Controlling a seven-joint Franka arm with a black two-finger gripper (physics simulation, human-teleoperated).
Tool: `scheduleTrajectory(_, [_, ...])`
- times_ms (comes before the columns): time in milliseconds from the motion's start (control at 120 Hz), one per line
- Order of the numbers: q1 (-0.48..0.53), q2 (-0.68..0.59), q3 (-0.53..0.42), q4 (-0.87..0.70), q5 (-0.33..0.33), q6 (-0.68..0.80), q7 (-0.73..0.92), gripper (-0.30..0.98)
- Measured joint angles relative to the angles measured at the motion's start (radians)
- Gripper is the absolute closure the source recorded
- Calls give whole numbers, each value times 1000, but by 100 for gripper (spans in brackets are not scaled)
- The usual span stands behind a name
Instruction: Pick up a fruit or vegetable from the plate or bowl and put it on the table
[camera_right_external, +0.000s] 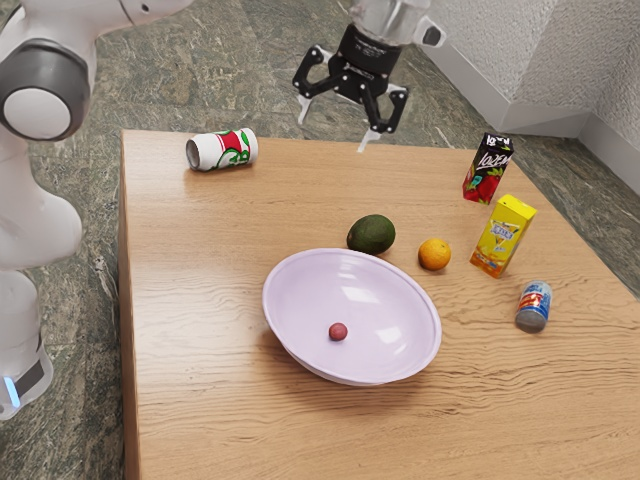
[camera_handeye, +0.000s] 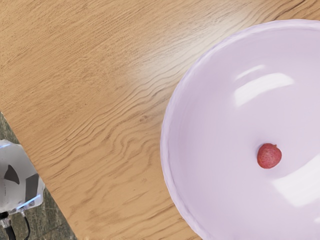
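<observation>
Tool (camera_right_external: 335, 126): fingers wide apart, holding nothing
Red fruit (camera_right_external: 338, 332): inside bowl (camera_right_external: 300, 295)
Avocado (camera_right_external: 371, 234): on table (camera_right_external: 200, 400), just beside bowl
Orange (camera_right_external: 434, 254): near avocado

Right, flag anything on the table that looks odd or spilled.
The white, red and green can lies on its side near an edge of the table, as if tipped over. I see no spill.

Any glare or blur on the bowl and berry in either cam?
Exterior view: pale glare patches inside the bowl, soft shadow under it on the table; the small red fruit has readable edges. Wrist view: bright curved reflections on the bowl's inner wall, hazy sheen on the wood beside it, the fruit clear of the glare.
</observation>
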Motion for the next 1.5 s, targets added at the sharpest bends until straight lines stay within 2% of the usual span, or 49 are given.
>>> scheduleTrajectory(83, [3,-4,6,21,17,-16,-21,0])
scheduleTrajectory(175, [-22,-6,-24,68,93,-26,-41,0])
scheduleTrajectory(317, [-166,-32,-29,92,153,-33,-69,0])
scheduleTrajectory(433, [-194,-73,-28,-111,173,20,-89,0])
scheduleTrajectory(542, [-151,-96,-35,-233,197,88,-103,0])
scheduleTrajectory(883, [-191,-88,-26,-270,204,236,-133,0])
scheduleTrajectory(1108, [-81,-82,-45,-410,176,379,-129,0])
scheduleTrajectory(1308, [-192,-65,-73,-450,176,463,-174,0])
scheduleTrajectory(1500, [-158,-58,-69,-507,177,524,-211,0])
